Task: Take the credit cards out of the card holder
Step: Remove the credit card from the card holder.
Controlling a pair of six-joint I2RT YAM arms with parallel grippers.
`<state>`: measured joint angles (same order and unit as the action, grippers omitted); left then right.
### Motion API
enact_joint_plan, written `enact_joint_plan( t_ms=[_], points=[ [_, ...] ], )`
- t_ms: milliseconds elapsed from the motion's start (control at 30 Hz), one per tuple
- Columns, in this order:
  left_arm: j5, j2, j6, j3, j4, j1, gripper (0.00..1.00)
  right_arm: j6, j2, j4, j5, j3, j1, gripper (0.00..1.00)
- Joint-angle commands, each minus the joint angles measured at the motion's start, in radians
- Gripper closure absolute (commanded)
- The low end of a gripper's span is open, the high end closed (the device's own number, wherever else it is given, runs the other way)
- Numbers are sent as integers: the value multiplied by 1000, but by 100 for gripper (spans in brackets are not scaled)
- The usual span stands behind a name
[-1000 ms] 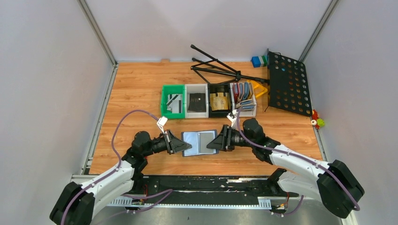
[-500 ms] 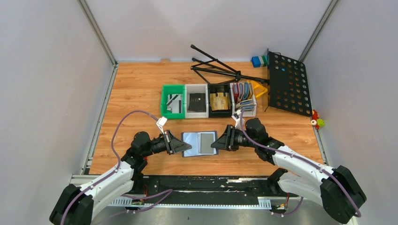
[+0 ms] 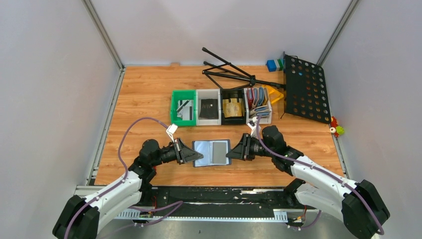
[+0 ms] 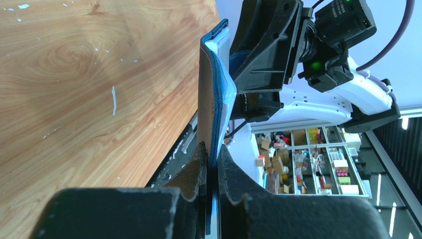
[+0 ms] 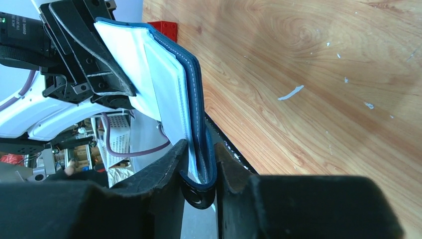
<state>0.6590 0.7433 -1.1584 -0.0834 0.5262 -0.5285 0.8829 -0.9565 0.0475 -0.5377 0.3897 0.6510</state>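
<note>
Bright, even light comes from above. The table looks sharp, with small soft shadows on it. Wrist views are clear too.

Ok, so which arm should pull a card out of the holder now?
Right, probably. The grey card sits in the right half of the holder, beside the right gripper. The left gripper is clamped on the left edge, so it can anchor.
</note>
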Motion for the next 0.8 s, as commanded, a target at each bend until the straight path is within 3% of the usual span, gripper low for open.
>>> enact_joint_plan(
  t_ms=[0, 167, 467, 767],
  points=[
    [19, 4, 3, -44, 19, 4, 100, -28, 13, 33, -20, 16, -5, 77],
    [-6, -1, 55, -62, -75, 4, 100, -40, 47, 53, -42, 10, -5, 87],
    [27, 26, 22, -72, 0, 4, 100, -91, -36, -27, -40, 74, 6, 83],
    [32, 40, 36, -80, -1, 2, 100, -83, -84, 12, -35, 98, 42, 82]
  ],
)
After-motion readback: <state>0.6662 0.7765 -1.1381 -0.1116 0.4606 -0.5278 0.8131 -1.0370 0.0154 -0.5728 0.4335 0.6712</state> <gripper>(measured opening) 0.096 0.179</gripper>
